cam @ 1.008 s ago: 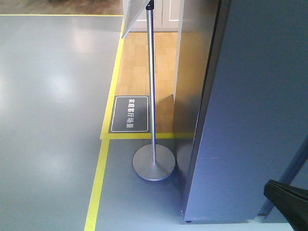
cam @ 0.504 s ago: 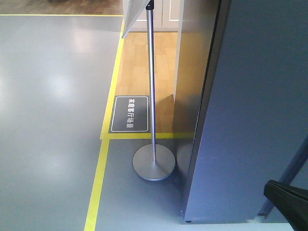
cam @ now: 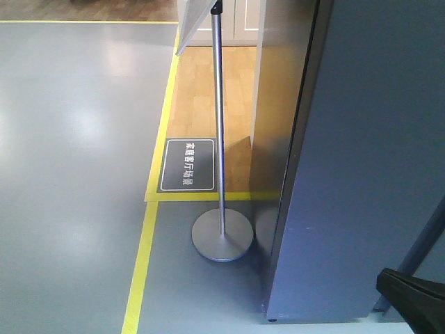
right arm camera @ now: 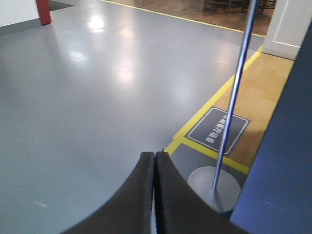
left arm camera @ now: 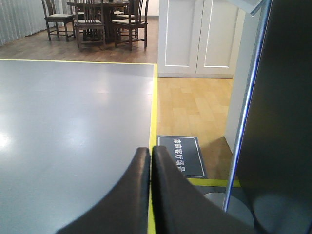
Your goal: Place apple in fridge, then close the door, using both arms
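The fridge (cam: 361, 160) is a tall dark grey cabinet filling the right of the front view. Only its outer faces show, with a vertical seam and no white interior. It also stands at the right edge of the left wrist view as the fridge (left arm camera: 287, 97), and in the right wrist view as the fridge (right arm camera: 287, 165). I cannot tell the door from the body. The apple is out of view. My left gripper (left arm camera: 150, 149) is shut and empty above the floor. My right gripper (right arm camera: 154, 154) is shut and empty too. A black arm part (cam: 414, 299) shows at the front view's lower right.
A sign stand with a metal pole (cam: 219, 118) and round base (cam: 222, 235) stands just left of the fridge. Yellow floor tape (cam: 142, 264) and a dark floor plaque (cam: 188, 165) lie beside it. White cabinets (left arm camera: 195, 36) and dining chairs (left arm camera: 92, 22) are farther back.
The black arm part at the front view's lower right has sunk slightly lower in the frame. The fridge and the stand are unchanged.
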Tool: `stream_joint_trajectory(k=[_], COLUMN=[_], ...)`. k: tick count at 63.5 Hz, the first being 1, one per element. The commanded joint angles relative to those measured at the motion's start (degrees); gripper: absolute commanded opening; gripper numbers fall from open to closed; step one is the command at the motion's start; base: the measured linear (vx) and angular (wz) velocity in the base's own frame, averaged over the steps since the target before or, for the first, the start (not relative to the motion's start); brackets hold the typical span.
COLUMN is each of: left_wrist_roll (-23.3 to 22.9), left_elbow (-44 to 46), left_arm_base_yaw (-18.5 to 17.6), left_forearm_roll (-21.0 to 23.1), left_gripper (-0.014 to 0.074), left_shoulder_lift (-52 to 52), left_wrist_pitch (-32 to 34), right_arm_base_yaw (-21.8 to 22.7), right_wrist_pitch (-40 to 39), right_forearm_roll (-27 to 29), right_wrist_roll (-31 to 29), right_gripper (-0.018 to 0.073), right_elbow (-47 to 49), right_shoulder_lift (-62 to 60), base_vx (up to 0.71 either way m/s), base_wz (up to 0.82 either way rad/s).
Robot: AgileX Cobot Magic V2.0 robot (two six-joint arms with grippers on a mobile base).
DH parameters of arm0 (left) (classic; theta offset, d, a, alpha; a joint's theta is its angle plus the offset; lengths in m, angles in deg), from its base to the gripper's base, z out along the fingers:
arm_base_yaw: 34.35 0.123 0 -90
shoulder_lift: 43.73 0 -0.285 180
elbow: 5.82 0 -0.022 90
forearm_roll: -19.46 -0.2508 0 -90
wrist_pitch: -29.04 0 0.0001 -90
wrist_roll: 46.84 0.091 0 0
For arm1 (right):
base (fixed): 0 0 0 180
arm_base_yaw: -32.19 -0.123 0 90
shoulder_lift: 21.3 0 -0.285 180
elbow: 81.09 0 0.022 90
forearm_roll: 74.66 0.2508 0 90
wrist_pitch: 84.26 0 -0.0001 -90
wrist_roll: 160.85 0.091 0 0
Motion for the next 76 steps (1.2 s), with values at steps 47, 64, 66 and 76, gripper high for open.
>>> stream_joint_trajectory(k=[47, 64, 66, 76], left_wrist_roll=[-0.5, -0.5, -0.5, -0.5], left_elbow=[-1.5, -1.5, -1.5, -1.5], left_arm_base_yaw=[-0.1, -0.1, -0.1, -0.1], left_forearm_roll=[0.5, 0.5, 0.5, 0.5], left_gripper=[-0.0008, -0.0008, -0.0008, -0.0008], left_shoulder_lift=[-0.9, -0.9, -0.9, -0.9], left_wrist_pitch=[4.1, 4.1, 4.1, 4.1], right_arm_base_yaw=[-8.1, -5.5, -4.8, -2.3], right_wrist_pitch=[-45.1, -47.8, -47.8, -48.0], right_forearm_roll=[-64.3, -70.8, -71.0, -71.5], right_wrist_roll=[86.2, 87.2, 87.1, 87.1], right_gripper=[-0.0004, -0.0004, -0.0004, -0.0004], right_elbow=[-20.2, -20.0, -20.0, -20.1], right_shoulder_lift=[-22.7, -22.6, -22.6, -22.6], base_vx=[0.0, 0.0, 0.0, 0.0], base_wz=[0.0, 0.0, 0.0, 0.0])
